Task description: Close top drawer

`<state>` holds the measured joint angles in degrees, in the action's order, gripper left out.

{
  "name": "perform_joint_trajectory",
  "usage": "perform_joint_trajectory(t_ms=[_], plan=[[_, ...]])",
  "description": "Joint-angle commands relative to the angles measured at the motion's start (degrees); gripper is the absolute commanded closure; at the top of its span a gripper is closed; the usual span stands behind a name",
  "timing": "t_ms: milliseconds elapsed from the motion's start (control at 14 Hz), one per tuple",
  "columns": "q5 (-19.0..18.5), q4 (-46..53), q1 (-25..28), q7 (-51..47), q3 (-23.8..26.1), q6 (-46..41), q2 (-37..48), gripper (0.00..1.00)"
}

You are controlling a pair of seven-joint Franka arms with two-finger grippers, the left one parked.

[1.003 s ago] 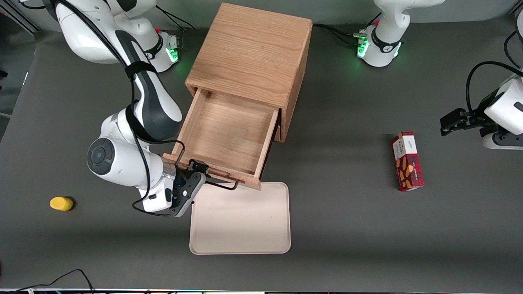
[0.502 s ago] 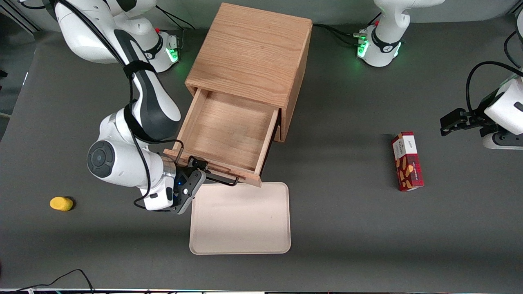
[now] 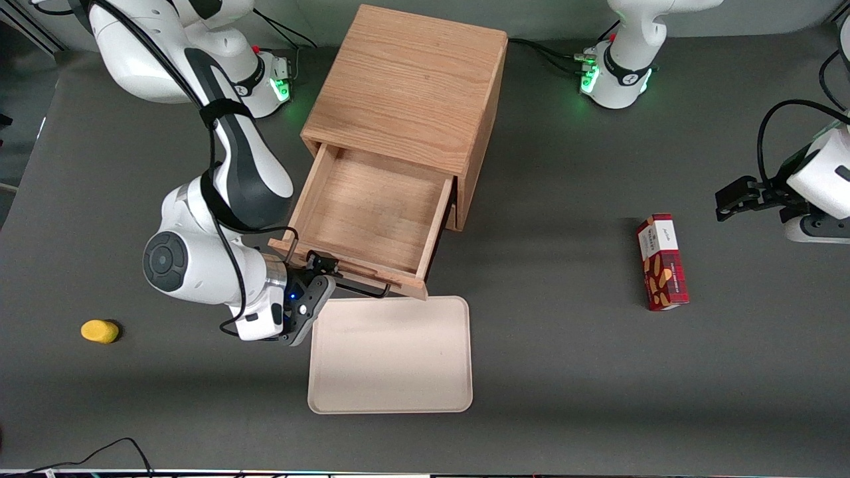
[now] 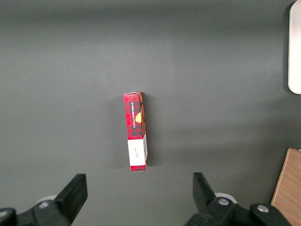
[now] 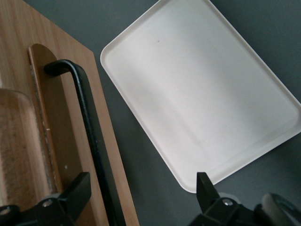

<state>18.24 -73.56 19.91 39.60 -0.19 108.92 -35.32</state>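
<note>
**a:** what have you got, starting from the working arm's end of the table?

**b:** i see a small yellow object (image 3: 99, 330) lying alone on the dark table (image 3: 564, 372), well apart from everything else. next comes my gripper (image 3: 323, 275), at the front lip of the top drawer (image 3: 372, 216).

**a:** fingers?

**b:** apart. in the right wrist view the two black fingers (image 5: 70, 195) are spread wide, one over the wooden front of the top drawer (image 5: 19, 108), the other over the table near a corner of the tray (image 5: 202, 94). the black wire handle (image 5: 87, 127) runs between the jaws, closer to the finger over the wood. i cannot tell whether either finger touches the handle or the wood.

**a:** and the drawer itself?

**b:** pulled well out of the wooden cabinet (image 3: 408, 86), its bare oak floor showing and nothing in it. its front edge sits just beside the beige tray (image 3: 392, 355), which lies flat on the table, nearer the front camera than the jaws. the handle (image 3: 362, 289) sticks out over the gap between drawer and tray.

**a:** anything toward the parked arm's end?

**b:** a red plaid snack box (image 3: 661, 262) lying flat, well apart from the jaws and the cabinet. the left wrist view shows the same box (image 4: 135, 139) on bare table.
</note>
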Motion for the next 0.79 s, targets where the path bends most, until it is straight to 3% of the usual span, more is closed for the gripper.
perform_joint_trajectory(t_ms=[0, 143, 502, 717], plan=[[0.92, 0.35, 0.47, 0.30, 0.10, -0.73, -0.36, 0.00], [-1.09, 0.61, 0.56, 1.00, 0.28, -0.64, -0.27, 0.00], [0.04, 0.70, 0.65, -0.23, 1.50, -0.73, 0.26, 0.00], [-1.54, 2.19, 0.74, -0.05, 1.77, -0.64, -0.27, 0.00]])
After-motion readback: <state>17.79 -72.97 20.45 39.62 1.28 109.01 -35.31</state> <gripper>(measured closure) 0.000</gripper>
